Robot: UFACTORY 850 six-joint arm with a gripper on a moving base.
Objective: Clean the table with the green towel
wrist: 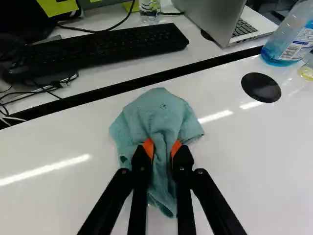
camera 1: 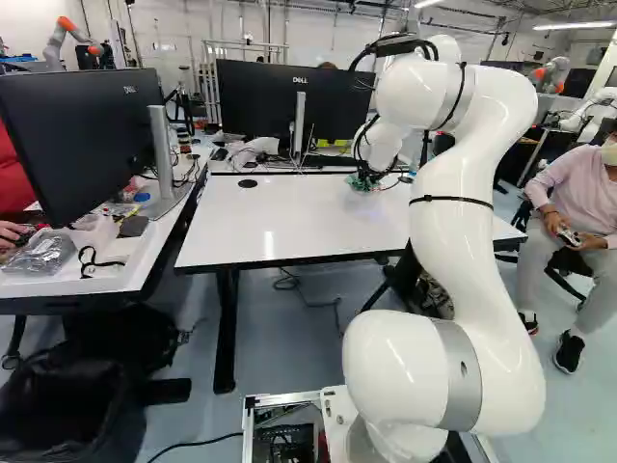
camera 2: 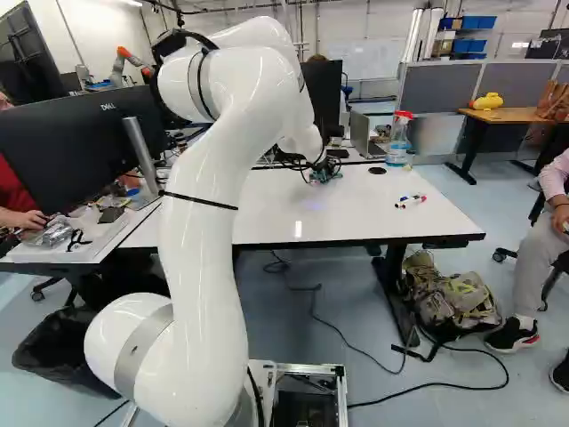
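The green towel (wrist: 159,117) is pinched between two black fingers (wrist: 141,171) with orange pads (wrist: 148,148), which are pressed against it from both sides. Its cloth is bunched, with a broad, rumpled part spread ahead of the fingers and a narrower tail hung between them. It is held low over the white, glossy bench (wrist: 254,166); whether all of its underside is touching cannot be told. On the same bench, a flat black disc (wrist: 261,87) is set in the surface, well apart from the cloth, and a spray bottle (camera 2: 398,147) with a red head and blue liquid is placed near the far edge. Several markers (camera 2: 410,202) are grouped toward the right end in the right base view. Beyond a dark gap, a black keyboard (wrist: 102,49), a clear bottle (wrist: 149,11) and an open grey laptop (wrist: 210,19) are supported by a second surface (wrist: 88,78). A black monitor (camera 1: 265,101) is seen behind in the left base view. The towel is reached from above the bench by the white arm (camera 1: 463,222).
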